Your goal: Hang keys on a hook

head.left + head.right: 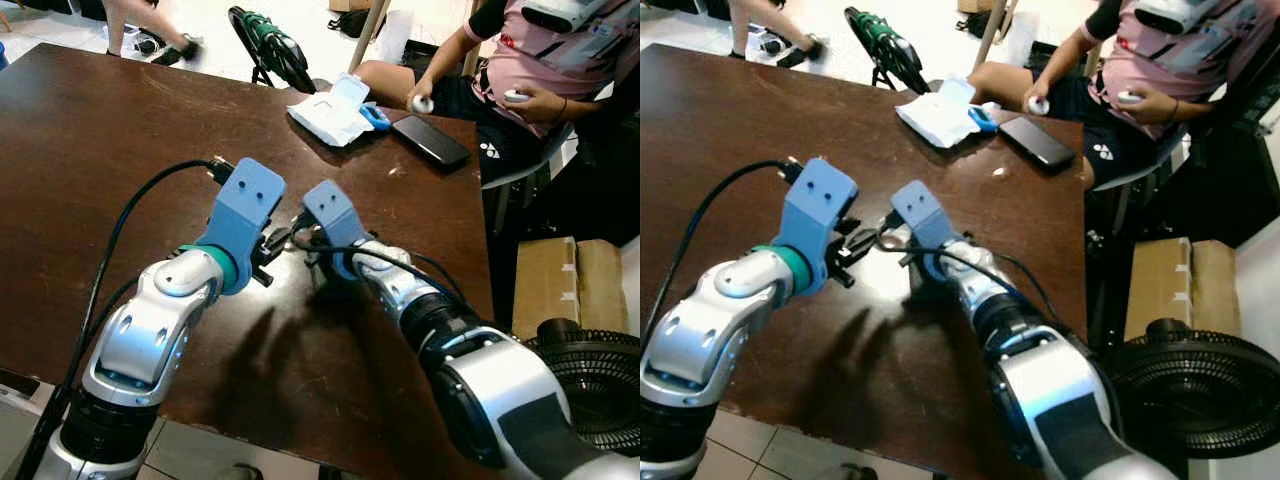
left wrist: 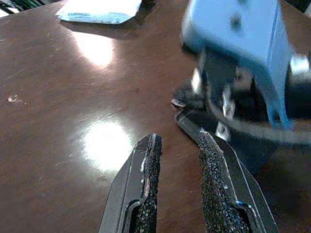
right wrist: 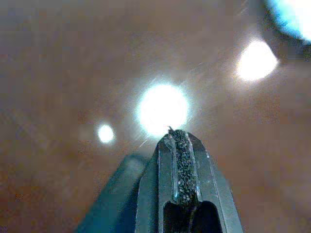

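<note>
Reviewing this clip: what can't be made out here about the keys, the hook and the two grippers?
- Keys: cannot be made out anywhere.
- Hook: cannot be made out anywhere.
- Right gripper: fingers overlap in its wrist view; any grip is hidden.
- Left gripper: open; beyond it, things are blurred.

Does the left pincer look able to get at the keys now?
Can't tell: the left pincer is open but no keys can be made out ahead of it, and the right pincer crowds it closely.
</note>
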